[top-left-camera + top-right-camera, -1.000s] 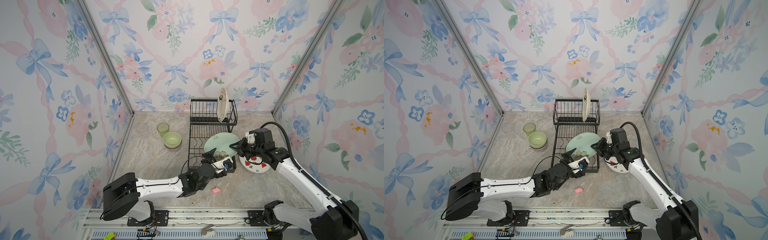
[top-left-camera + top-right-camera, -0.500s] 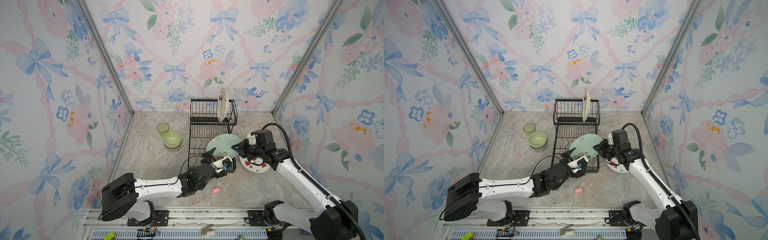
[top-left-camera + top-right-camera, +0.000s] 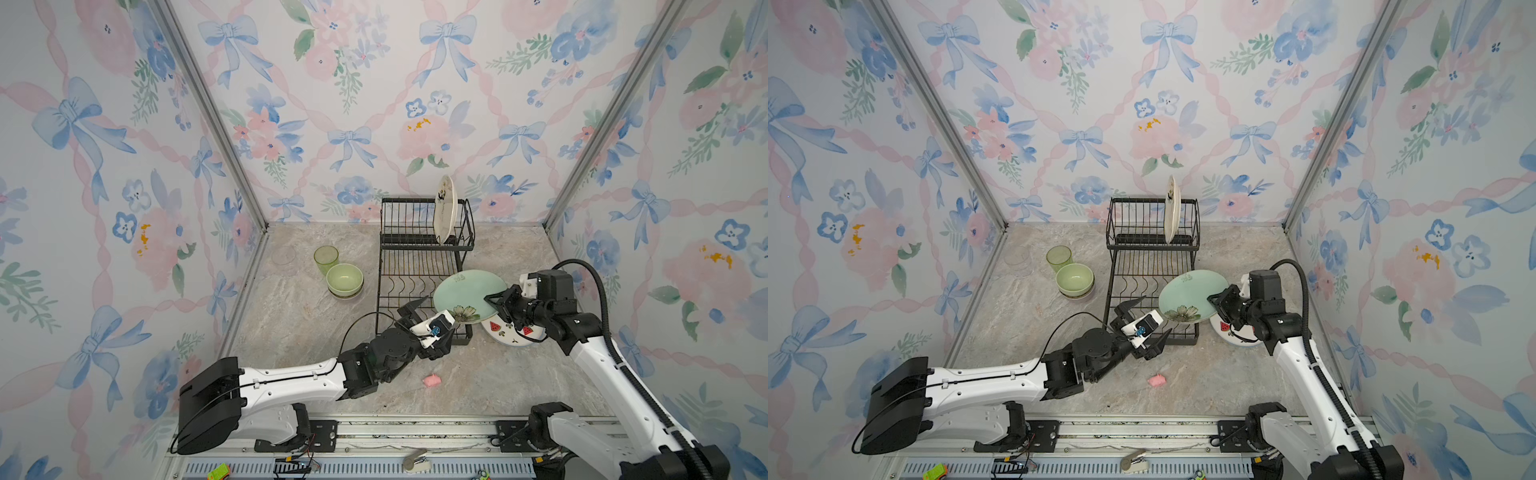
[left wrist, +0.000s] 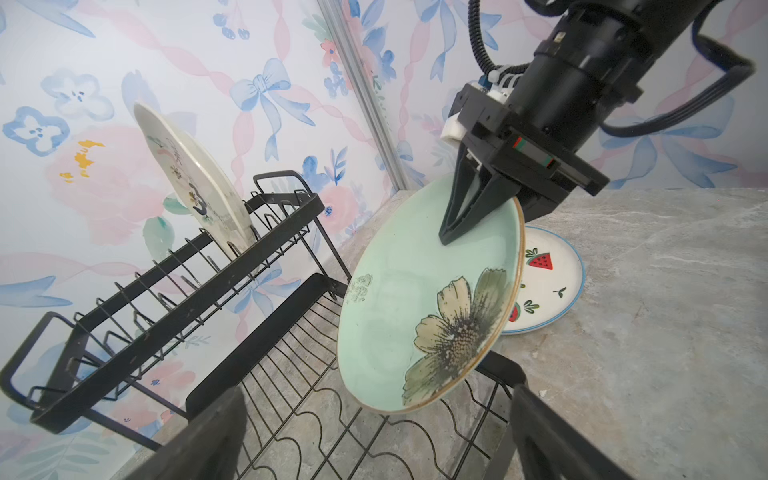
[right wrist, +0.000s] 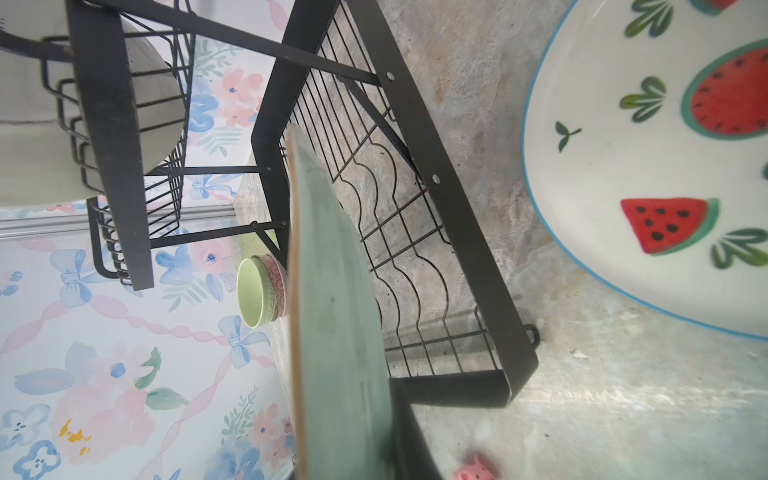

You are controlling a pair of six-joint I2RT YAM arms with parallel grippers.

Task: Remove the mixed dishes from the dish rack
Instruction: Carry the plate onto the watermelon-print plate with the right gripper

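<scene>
Right gripper is clamped on the rim of the pale green plate, which tilts over the near end of the dish rack; one finger is hidden behind the plate. Left gripper hangs spread wide beside that end. Watermelon plate, near the right edge of the worktop, is half covered. Cream plate stands upright in the raised tier. Since a second ago the green plate has shifted rightward.

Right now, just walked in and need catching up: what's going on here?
The right gripper is shut on the green plate, holding it tilted over the rack. The left gripper hovers open beside it. The watermelon plate, bowls and tumbler sit on the table; the cream plate stands in the upper tier.
</scene>
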